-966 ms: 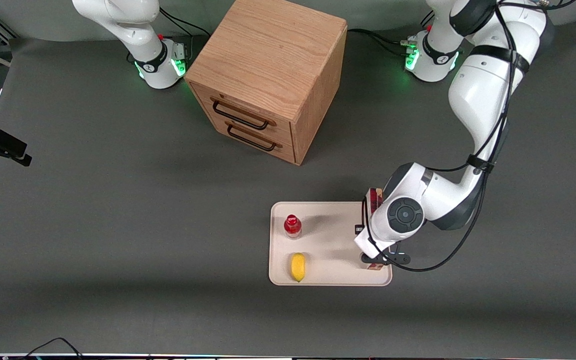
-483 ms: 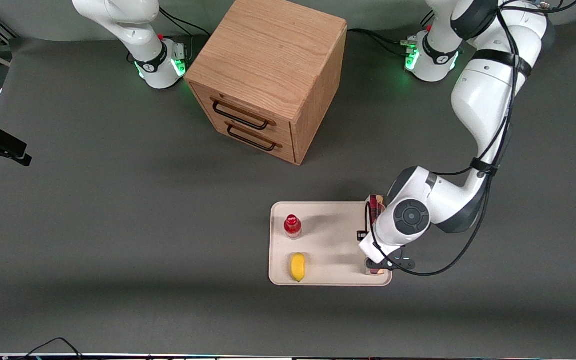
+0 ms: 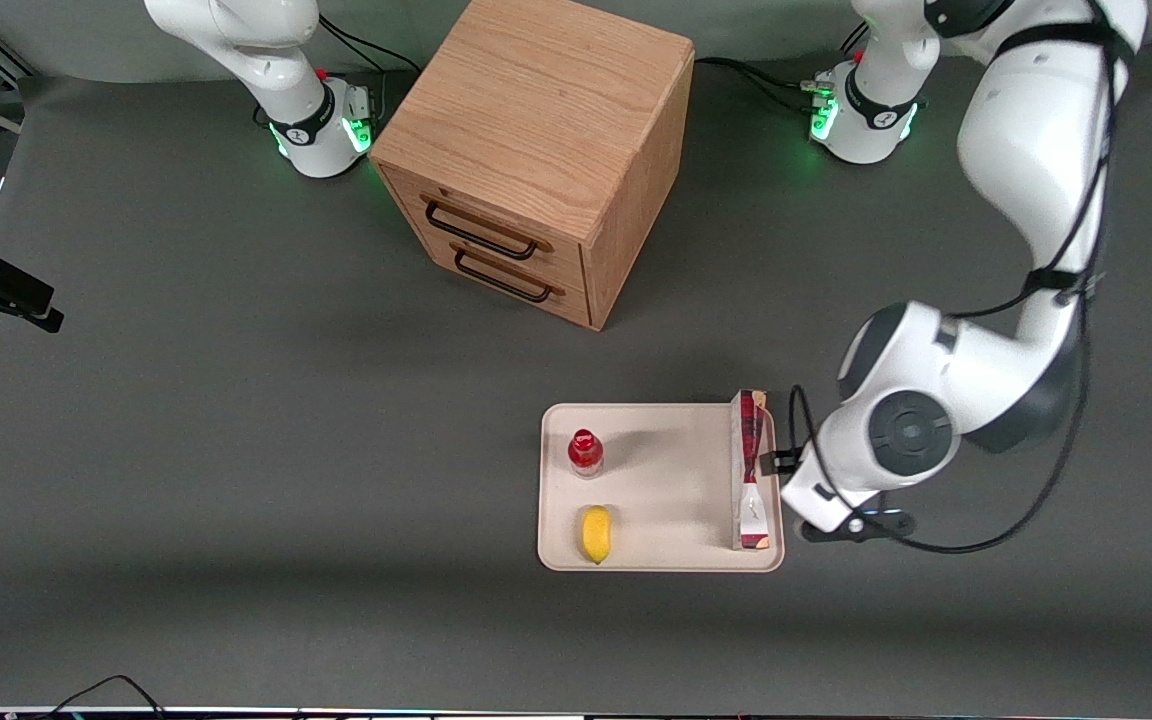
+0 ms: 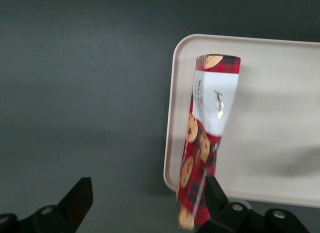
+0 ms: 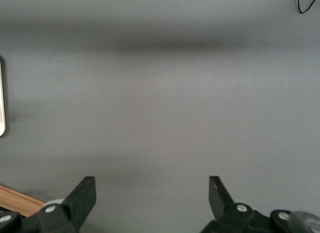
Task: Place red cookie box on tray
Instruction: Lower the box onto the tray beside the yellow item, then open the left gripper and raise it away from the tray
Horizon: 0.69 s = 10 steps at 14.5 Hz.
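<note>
Here the red cookie box is seen standing on its long narrow edge on the tray, along the rim at the working arm's end, with its plaid end farther from the front camera and its white part nearer. In the wrist view the box appears to lean slightly, its lower edge close against the tray's rim. The gripper is spread wide and holds nothing; one finger lies just beside the box's plaid end, while the front view places the gripper off the tray, over the bare grey table, just beside the rim. The placing is judged done, and the step in hand is the withdrawal. It is best carried out by lifting the fingers straight up and away from the box before any sideways travel is made, since a box balanced on a thin edge could be toppled by a light brush. The red-capped bottle and the lemon, well apart at the tray's parked-arm end, need not be considered.
</note>
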Motion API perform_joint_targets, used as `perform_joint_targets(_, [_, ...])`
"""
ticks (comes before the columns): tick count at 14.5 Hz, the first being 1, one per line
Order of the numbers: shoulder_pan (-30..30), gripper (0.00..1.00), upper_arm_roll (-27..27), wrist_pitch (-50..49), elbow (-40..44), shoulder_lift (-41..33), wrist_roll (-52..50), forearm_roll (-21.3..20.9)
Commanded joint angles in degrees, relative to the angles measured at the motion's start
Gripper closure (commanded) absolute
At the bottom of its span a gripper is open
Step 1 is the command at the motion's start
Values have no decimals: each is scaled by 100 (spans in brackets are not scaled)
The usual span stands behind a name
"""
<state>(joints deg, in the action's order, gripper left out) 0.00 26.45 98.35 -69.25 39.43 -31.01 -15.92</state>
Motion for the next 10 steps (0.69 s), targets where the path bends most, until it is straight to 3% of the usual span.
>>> perform_joint_targets(1, [114, 0, -314, -918, -159, -1005, 619, 502])
perform_joint_targets(6, [114, 0, -1211, -2617, -413, -2332, 2395, 897])
perform_joint_targets(8, [97, 0, -1737, -2628, -1105, -3086, 2765, 1274])
perform_joint_targets(10, [96, 0, -1933, -2366, -2009, -3834, 3169, 1355])
